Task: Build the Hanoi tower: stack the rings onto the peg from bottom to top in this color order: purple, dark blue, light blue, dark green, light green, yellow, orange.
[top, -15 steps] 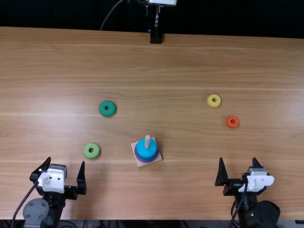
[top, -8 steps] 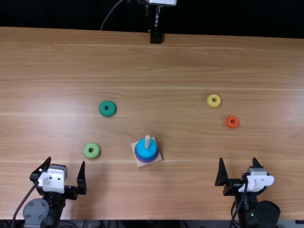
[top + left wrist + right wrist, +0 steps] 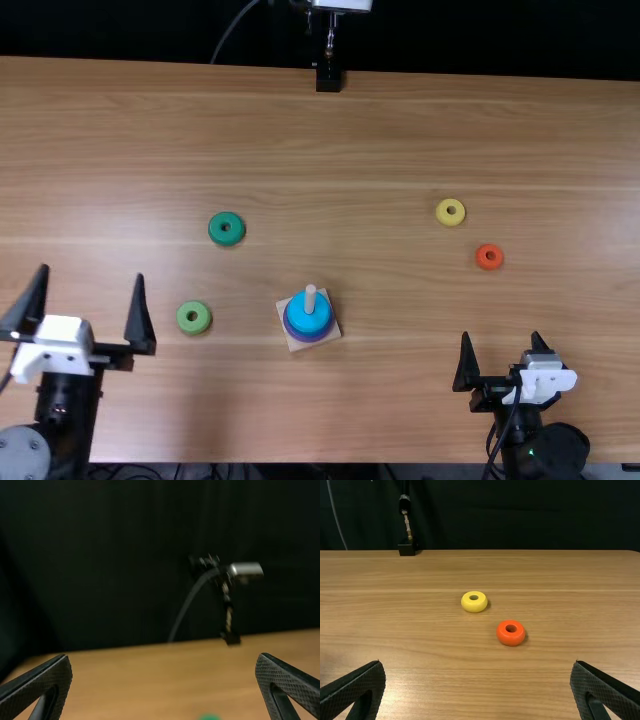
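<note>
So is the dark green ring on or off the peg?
Off: the dark green ring lies flat on the table, apart from the peg.

Black curtain (image 3: pixel 110 570) behind wooden table (image 3: pixel 400 130)

Wooden desk (image 3: pixel 400 130); black block (image 3: pixel 328 79) under a thin post (image 3: pixel 330 40) at its far edge; grey cable (image 3: pixel 229 33) nearby; dark backdrop (image 3: pixel 500 40) behind.

On one light brown wooden table (image 3: pixel 350 150), four loose round rings are counted, one dark green ring (image 3: pixel 226 238), one light green ring (image 3: pixel 194 327), one yellow ring (image 3: pixel 450 220) and one orange ring (image 3: pixel 489 265), and one purple ring (image 3: pixel 303 337), one upright pale wooden peg (image 3: pixel 310 298) and one square pale wooden base (image 3: pixel 300 345) are seen, the stacked blue layers (image 3: pixel 309 319) being uncountable.
</note>
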`<move>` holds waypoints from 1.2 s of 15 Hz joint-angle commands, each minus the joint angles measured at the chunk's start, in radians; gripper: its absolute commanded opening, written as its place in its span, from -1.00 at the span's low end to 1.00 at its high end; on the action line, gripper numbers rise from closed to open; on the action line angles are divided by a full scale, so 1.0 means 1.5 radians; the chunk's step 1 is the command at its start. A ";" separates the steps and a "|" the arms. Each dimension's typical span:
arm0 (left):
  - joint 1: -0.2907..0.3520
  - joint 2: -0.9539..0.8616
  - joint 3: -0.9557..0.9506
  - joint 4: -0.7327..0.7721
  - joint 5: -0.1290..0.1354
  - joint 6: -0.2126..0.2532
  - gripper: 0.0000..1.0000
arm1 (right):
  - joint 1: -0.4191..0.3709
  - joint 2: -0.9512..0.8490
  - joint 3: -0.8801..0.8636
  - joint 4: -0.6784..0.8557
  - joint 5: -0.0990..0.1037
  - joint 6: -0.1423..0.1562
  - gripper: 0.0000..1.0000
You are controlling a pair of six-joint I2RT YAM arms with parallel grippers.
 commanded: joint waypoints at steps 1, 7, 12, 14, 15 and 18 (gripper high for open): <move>0.001 0.075 0.101 -0.055 -0.037 0.005 1.00 | -0.007 -0.009 -0.039 -0.057 -0.006 -0.002 1.00; 0.000 0.471 0.399 -0.298 0.098 0.002 1.00 | -0.007 -0.009 -0.039 -0.057 -0.006 -0.002 1.00; -0.037 0.746 0.512 -0.378 0.083 0.001 1.00 | -0.007 -0.009 -0.039 -0.057 -0.006 -0.002 1.00; -0.066 0.829 0.522 -0.384 0.033 0.003 1.00 | -0.007 -0.009 -0.039 -0.057 -0.006 -0.002 1.00; -0.070 0.865 0.526 -0.381 0.037 0.003 1.00 | -0.007 -0.009 -0.039 -0.057 -0.006 -0.002 1.00; -0.107 0.957 0.542 -0.370 0.041 0.003 1.00 | -0.007 -0.009 -0.039 -0.057 -0.006 -0.002 1.00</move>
